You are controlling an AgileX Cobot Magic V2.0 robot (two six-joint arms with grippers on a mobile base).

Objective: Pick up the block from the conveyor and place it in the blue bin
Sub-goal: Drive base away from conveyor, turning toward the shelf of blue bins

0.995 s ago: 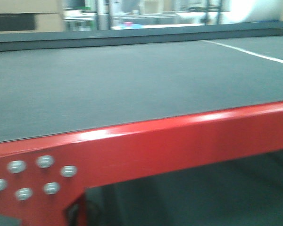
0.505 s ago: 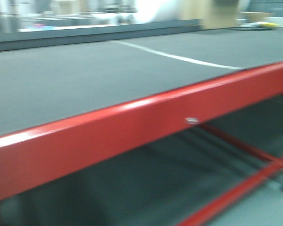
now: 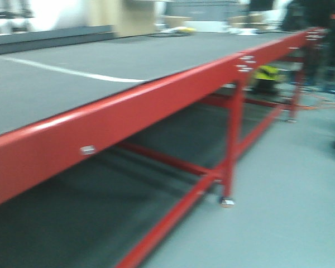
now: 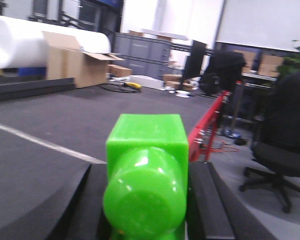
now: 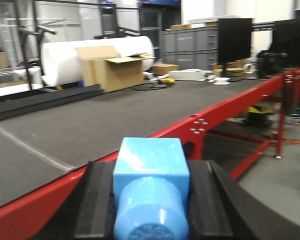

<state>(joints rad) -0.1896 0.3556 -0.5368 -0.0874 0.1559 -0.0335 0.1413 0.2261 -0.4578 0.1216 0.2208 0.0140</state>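
Over conveyor (image 4: 50,120): block (image 4: 146,145) between left gripper (image 4: 145,175) fingers. Over its near edge: second block (image 5: 151,165) between right gripper (image 5: 151,200) fingers. Beyond far side: box (image 5: 112,70), roll (image 5: 65,57) behind it. Right of conveyor: chair (image 4: 285,145) on floor (image 3: 290,184).

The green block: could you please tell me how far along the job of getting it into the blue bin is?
Done: the green block is grabbed, clamped between the left gripper's pads, with the conveyor belt behind it. In hand: the carry; the right gripper likewise holds a light blue block. Left: the drop. No blue bin shows in any view.
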